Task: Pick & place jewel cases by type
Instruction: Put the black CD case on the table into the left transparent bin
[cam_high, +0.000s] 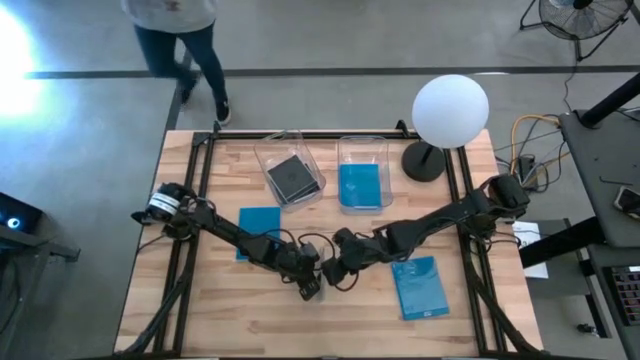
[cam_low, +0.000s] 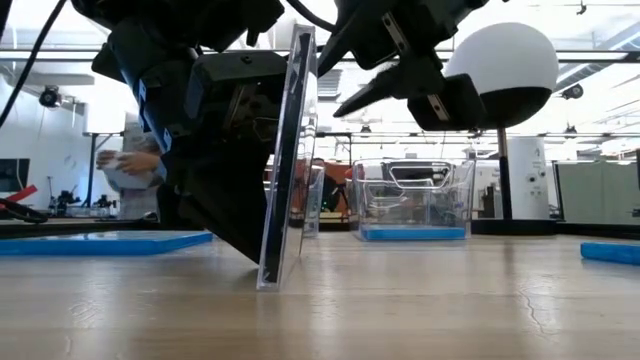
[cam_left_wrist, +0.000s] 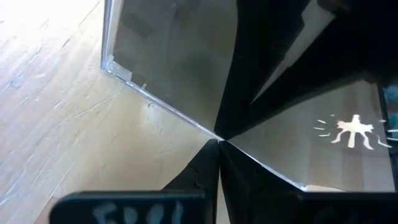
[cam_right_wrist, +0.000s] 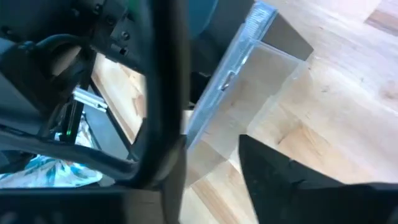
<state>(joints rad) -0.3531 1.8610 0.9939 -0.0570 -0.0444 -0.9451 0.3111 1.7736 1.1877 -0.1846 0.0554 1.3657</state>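
Jewel case (cam_low: 288, 160) stood on edge near the tabletop's (cam_high: 350, 320) front-centre, left gripper (cam_high: 312, 288) clamped on it. Right gripper (cam_high: 338, 272) hovered just beside, fingers apart. Dark cases lay in the left bin (cam_high: 262, 158), one blue case (cam_high: 359, 185) in the right bin (cam_high: 362, 143); two blue cases (cam_high: 419, 286) lay flat, left and right.

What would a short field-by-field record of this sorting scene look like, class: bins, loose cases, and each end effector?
left bin: clear bin, dark jewel cases inside
right bin: clear bin, one blue jewel case inside
loose cases: blue case under the left arm; blue case front right
left end effector: holds a standing case on edge on the table
right end effector: open, close beside that case
other: white globe lamp
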